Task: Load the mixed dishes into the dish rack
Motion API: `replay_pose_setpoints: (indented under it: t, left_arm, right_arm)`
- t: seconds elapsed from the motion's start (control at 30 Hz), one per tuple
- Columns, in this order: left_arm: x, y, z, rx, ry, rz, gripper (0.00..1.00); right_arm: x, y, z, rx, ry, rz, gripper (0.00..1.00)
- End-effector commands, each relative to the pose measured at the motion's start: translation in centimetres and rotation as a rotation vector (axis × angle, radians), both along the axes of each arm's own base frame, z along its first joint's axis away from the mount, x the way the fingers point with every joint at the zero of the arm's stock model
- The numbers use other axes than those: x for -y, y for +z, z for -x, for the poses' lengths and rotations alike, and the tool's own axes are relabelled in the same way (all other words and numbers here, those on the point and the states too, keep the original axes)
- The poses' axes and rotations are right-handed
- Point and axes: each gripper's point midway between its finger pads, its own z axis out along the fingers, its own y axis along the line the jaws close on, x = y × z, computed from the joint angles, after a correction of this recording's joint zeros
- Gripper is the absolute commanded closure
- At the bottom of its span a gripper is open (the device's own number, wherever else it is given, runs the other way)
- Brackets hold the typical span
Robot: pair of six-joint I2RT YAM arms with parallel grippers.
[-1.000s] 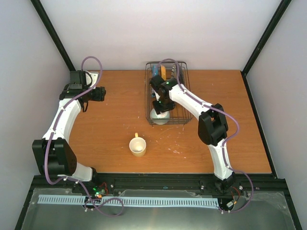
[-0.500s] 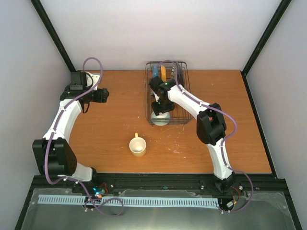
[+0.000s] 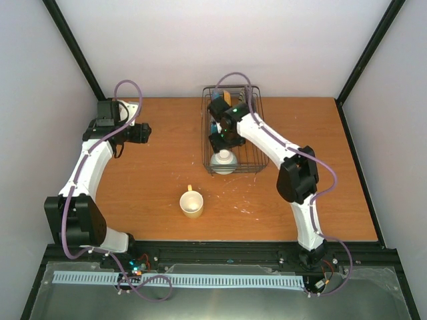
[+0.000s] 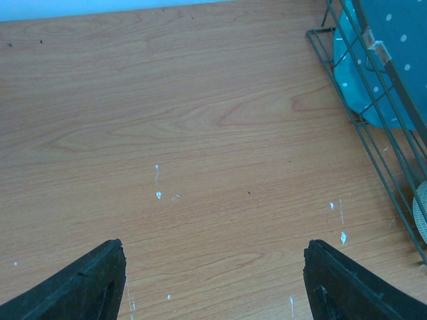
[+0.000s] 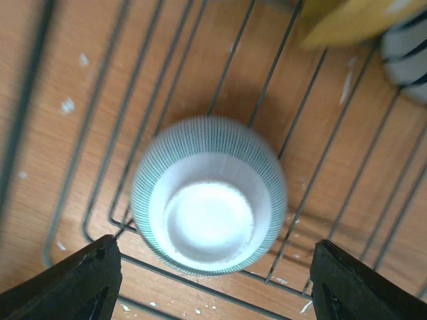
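Observation:
The dish rack (image 3: 250,143) stands at the table's back centre. A mint-green striped bowl (image 5: 209,223) lies upside down on the rack's grid floor at its near end, also seen in the top view (image 3: 223,161). My right gripper (image 5: 215,245) hangs open and empty just above the bowl, shown in the top view (image 3: 223,139). A teal dotted plate (image 4: 387,60) stands on edge in the rack. A yellow-orange plate (image 5: 347,20) and a striped plate (image 5: 407,47) stand behind the bowl. The cream-yellow mug (image 3: 191,203) stands upright on the table. My left gripper (image 4: 213,243) is open and empty over bare wood.
The rack's wire side (image 4: 377,143) runs along the right of the left wrist view. Black frame posts (image 3: 73,50) and white walls close in the table's back and sides. My left gripper in the top view (image 3: 140,133) is at the table's back left.
My right gripper has lifted and drawn back toward the rack's far end, uncovering the bowl on the rack floor. My left gripper shifted slightly right.

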Motion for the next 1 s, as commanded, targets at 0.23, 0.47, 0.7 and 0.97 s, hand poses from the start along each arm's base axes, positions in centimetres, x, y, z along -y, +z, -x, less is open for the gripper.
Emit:
replay_pose_setpoints:
  t: [0.23,0.47,0.7,0.97]
  left_arm:
    - [1.6,1.2,1.4,0.04,-0.061,0.058,0.3]
    - [1.3,1.2,2.4,0.044,-0.038,0.052,0.3]
    - [1.8,1.4,3.4,0.064,-0.044,0.061,0.3]
    - [1.9,1.5,4.4,0.078,-0.044,0.061,0.3]
  right_arm:
    - [-0.7,10.8,8.2,0.09,0.164,-0.033,0.41]
    - [0.4,5.6,17.6,-0.116,0.217,-0.011,0.43]
    - [-0.7,4.4,19.5,-0.194,0.205,-0.12,0.39]
    - [-4.0,4.1,19.7,-0.225,0.234,-0.2,0.37]
